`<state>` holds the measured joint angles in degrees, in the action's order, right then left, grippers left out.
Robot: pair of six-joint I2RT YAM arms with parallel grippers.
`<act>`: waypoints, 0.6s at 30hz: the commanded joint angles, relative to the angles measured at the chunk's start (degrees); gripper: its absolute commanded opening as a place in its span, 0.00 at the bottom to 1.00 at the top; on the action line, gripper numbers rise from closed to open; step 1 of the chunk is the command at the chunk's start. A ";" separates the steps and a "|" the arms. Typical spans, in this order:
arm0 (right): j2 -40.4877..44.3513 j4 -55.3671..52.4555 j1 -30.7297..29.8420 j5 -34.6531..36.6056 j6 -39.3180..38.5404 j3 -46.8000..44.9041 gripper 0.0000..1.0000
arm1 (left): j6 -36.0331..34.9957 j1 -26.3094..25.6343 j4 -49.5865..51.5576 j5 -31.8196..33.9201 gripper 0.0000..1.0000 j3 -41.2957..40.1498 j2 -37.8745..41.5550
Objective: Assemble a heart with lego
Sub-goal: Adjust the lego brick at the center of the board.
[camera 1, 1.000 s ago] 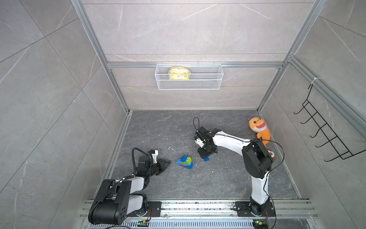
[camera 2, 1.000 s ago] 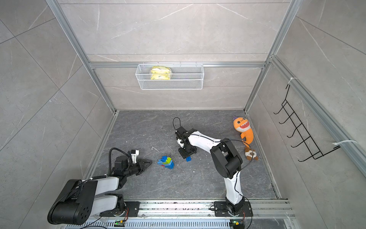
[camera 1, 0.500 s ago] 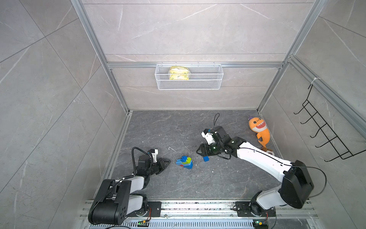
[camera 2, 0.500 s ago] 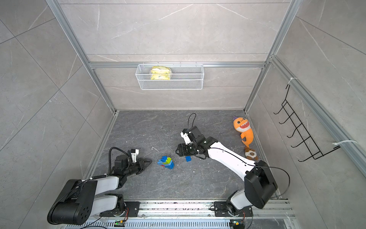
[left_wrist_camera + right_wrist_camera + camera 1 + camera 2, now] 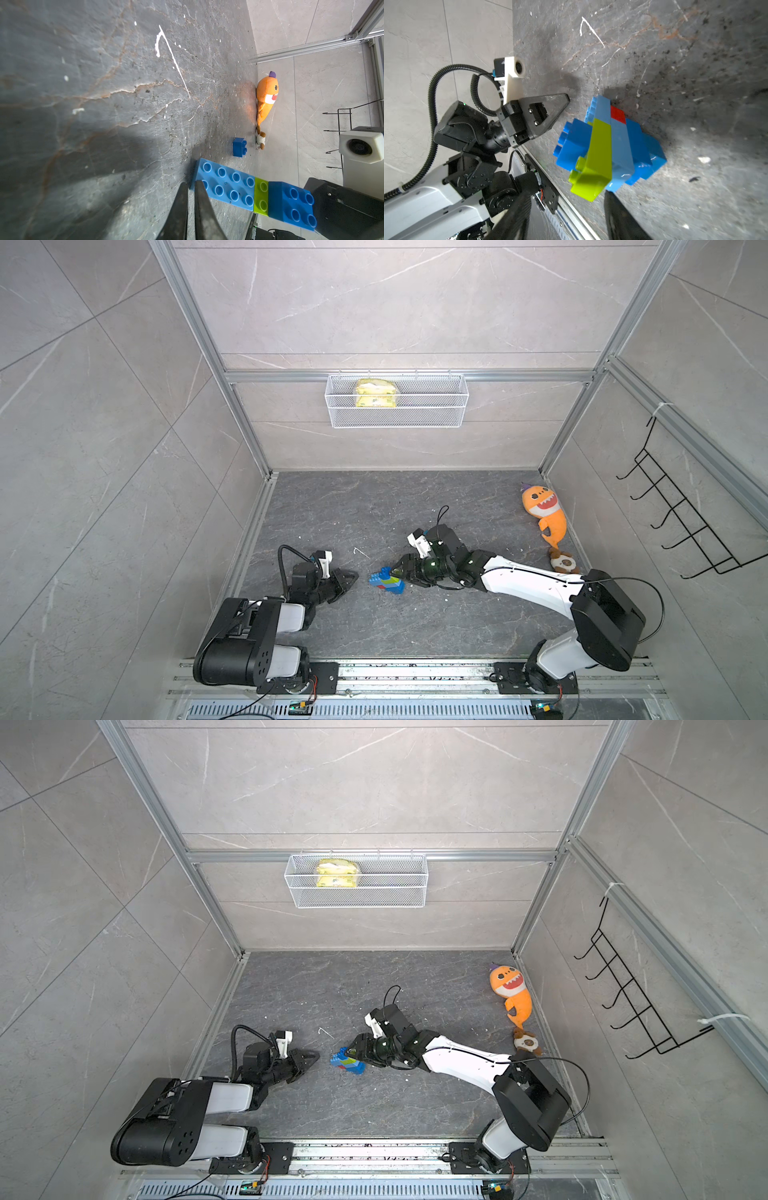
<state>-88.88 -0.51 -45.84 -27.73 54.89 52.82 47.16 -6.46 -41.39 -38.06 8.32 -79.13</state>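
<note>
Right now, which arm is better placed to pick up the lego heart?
Right. The right gripper is open, its fingertips right at the heart. The left gripper is shut, its tip apart from the heart.

Pretty sure this is a robotics lab test cell dressed up like a bathroom. Grey marble-look wall panels point(image 5: 104, 448) sit in bare aluminium framing point(image 5: 291, 376) over a dark stone floor point(image 5: 374, 506). A white wire basket point(image 5: 415, 414) and a black hook rack point(image 5: 690, 510) hang on the walls. The left arm point(image 5: 286, 618) and right arm point(image 5: 528, 580) are bolted to a metal rail point(image 5: 415, 672).
</note>
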 commanded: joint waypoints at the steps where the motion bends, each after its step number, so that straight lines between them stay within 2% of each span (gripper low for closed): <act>1: -1.76 3.17 -0.03 -0.14 2.21 -0.48 0.56 | -0.13 -0.13 -3.48 -1.14 0.12 -0.36 0.37; 18: -5.04 7.26 0.02 -0.14 3.19 -1.57 0.47 | -1.36 -0.13 2.24 -0.31 0.12 -0.91 6.08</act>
<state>-92.75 4.95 -45.84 -27.73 57.47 51.20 47.09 -6.46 -39.44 -38.02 7.81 -74.39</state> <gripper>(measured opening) 0.475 0.124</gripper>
